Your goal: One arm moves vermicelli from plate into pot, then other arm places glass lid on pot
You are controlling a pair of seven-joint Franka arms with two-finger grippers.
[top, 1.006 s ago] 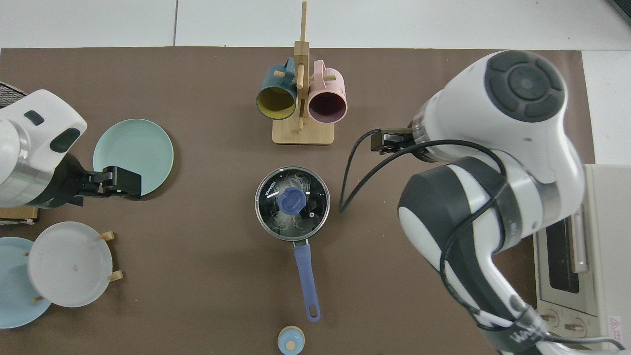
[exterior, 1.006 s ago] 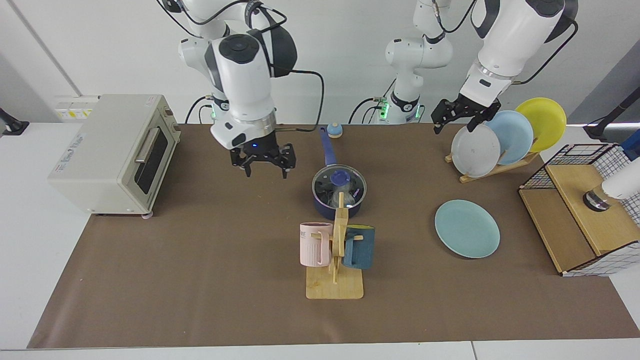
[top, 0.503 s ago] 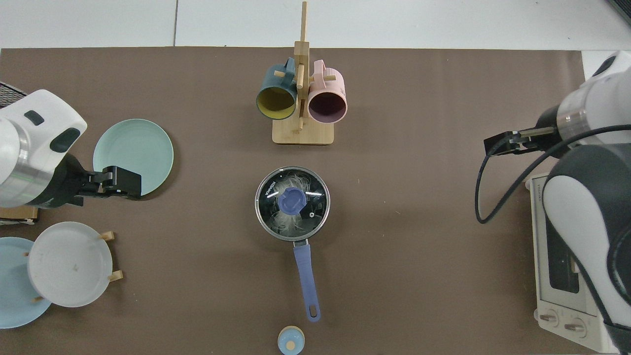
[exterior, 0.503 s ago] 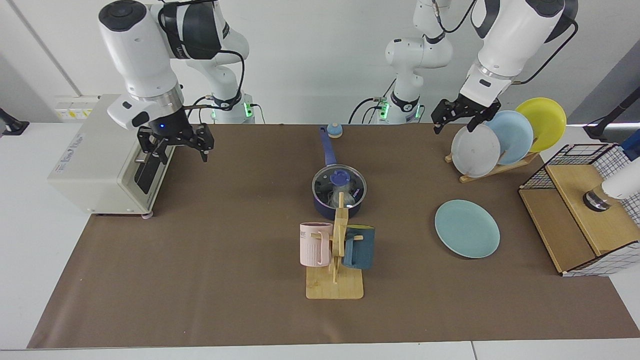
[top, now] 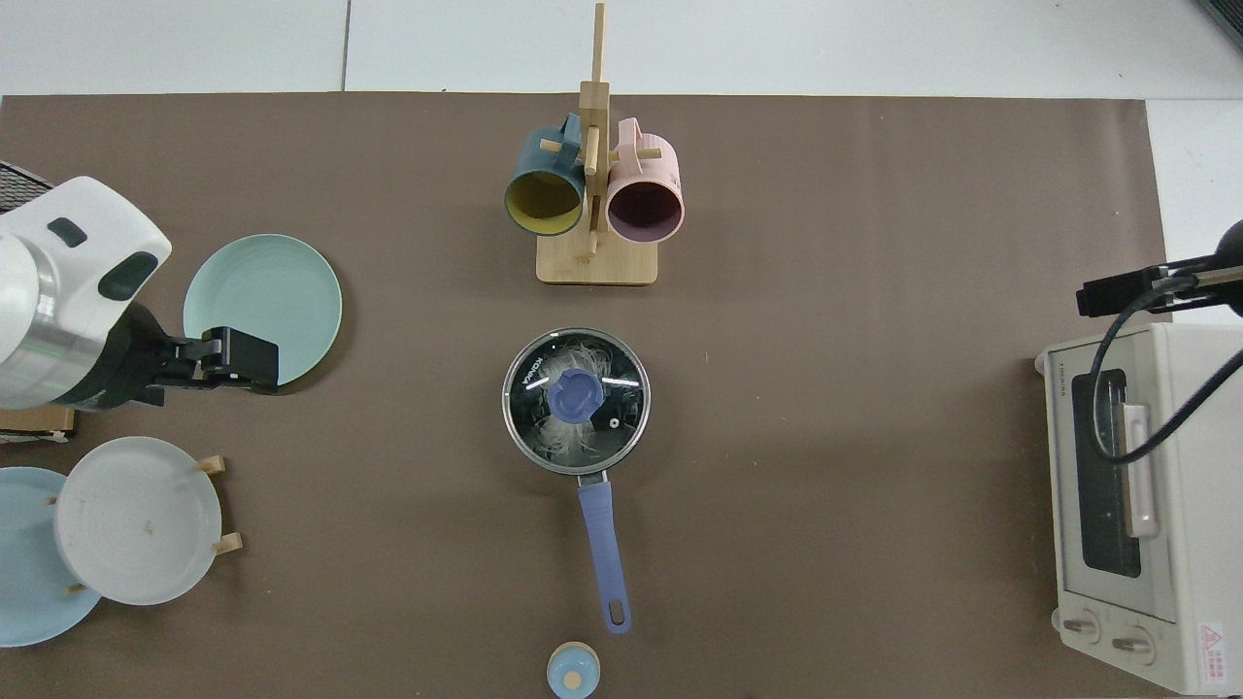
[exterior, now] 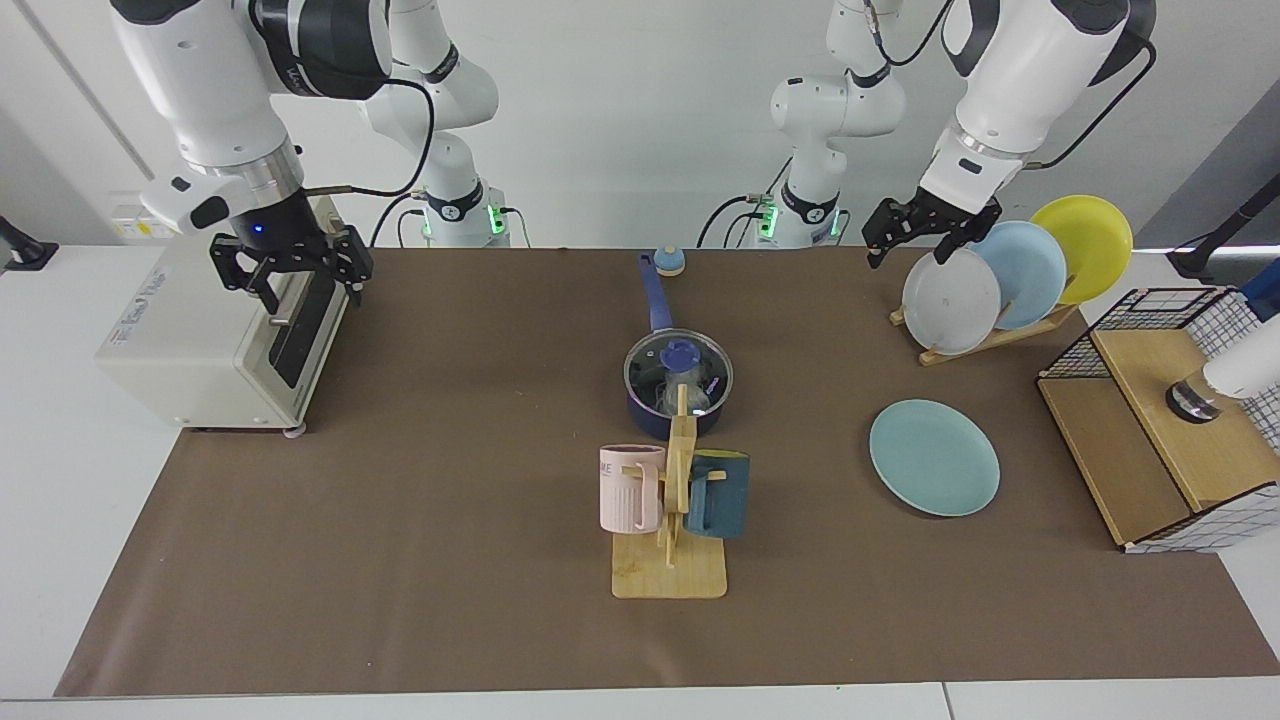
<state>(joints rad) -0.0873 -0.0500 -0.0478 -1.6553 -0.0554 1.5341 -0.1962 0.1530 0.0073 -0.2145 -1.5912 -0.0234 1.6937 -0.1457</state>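
The vermicelli [top: 568, 437], a loose tangle of thin, half-clear white noodles, lay inside the small dark navy saucepan [exterior: 676, 412] at the middle of the brown table mat [exterior: 420, 520], seen through the round clear glass lid [top: 576, 400] with its blue knob that sat on the saucepan's rim. On the camera side of the saucepan in the facing view stood a wooden mug tree [exterior: 672, 520] bearing a pink mug [exterior: 630, 488] and a dark teal mug [exterior: 717, 492]. The round flat teal-green plate [exterior: 934, 457] lay bare on the mat, well apart from the saucepan. Beyond the saucepan's long blue handle [exterior: 654, 292] sat a small blue-topped knob-like thing [exterior: 668, 260]. The left gripper [exterior: 925, 230], fingers spread and holding nothing, hung far from the saucepan, just above the grey-white plate [exterior: 950, 300] in a wooden rack. The right gripper [exterior: 290, 268], blue light on its wrist, was likewise splayed and empty, well away from the saucepan over the cream toaster oven [exterior: 215, 320].
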